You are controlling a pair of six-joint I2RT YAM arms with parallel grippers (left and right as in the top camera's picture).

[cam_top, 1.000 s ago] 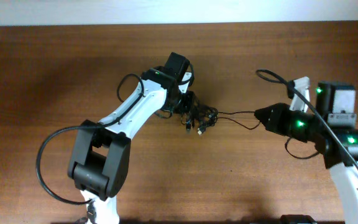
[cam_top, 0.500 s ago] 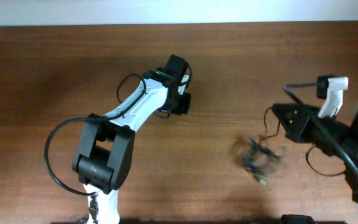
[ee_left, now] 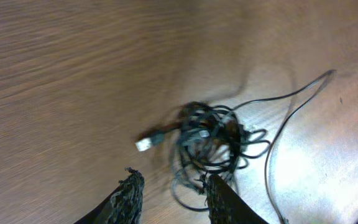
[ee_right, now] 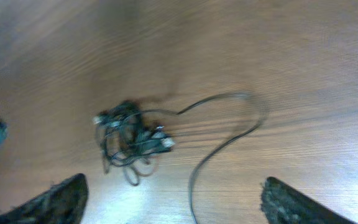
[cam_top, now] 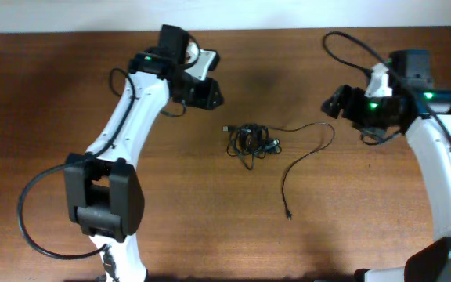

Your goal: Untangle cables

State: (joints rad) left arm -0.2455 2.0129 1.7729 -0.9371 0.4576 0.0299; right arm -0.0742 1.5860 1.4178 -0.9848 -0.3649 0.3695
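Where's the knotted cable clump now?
Overhead, the clump lies mid-table between the left claw and right claw, held by neither; its loose strand trails toward the latter.

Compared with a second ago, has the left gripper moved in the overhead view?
Yes. The left gripper has drawn away from the tangled cables, up and left in the overhead view, toward the far edge of the table.
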